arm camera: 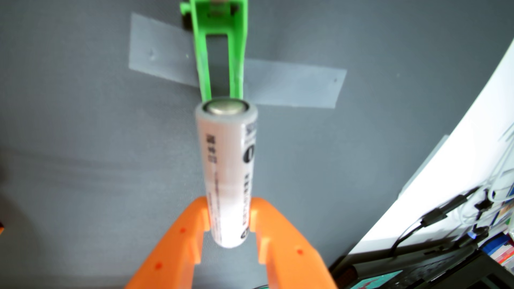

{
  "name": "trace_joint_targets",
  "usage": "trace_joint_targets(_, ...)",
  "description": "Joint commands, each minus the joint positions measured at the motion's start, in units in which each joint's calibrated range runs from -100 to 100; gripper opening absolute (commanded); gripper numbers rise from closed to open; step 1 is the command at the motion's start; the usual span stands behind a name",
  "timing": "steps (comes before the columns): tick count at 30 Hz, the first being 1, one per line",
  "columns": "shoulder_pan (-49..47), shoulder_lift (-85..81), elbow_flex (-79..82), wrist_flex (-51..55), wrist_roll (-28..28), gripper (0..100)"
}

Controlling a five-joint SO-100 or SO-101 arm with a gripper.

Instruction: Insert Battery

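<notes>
Orange gripper (pixel 229 219) clamped on white battery (pixel 226 166), gripping lower end between fingertips. Battery juts forward, flat metal end just short of taped-down green holder (pixel 219 55), above grey table (pixel 83 152).

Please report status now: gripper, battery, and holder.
Gripper shut on battery. Battery points toward green holder, not yet in. Holder taped to grey mat, slot empty. Nothing in the way.

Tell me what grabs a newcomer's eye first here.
A white battery stands out mid-frame, pinched near its lower end by the orange hand. Just beyond its metal tip, a bright green holder lies taped to the grey mat, its slot empty.
</notes>
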Motion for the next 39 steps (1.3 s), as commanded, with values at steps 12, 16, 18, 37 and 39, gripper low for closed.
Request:
trace_joint_targets(12, -2.9, -0.8, -0.3, -0.7, -2.1, 1)
trace_joint_targets(16, -2.9, -0.8, -0.3, -0.7, -2.1, 1)
trace_joint_targets(18, -2.9, -0.1, -0.3, -0.7, -2.1, 1)
trace_joint_targets(37, -3.2, 5.5, -1.3, -2.7, -1.7, 1)
trace_joint_targets(39, -4.5, 5.6, -1.3, -2.7, -1.7, 1)
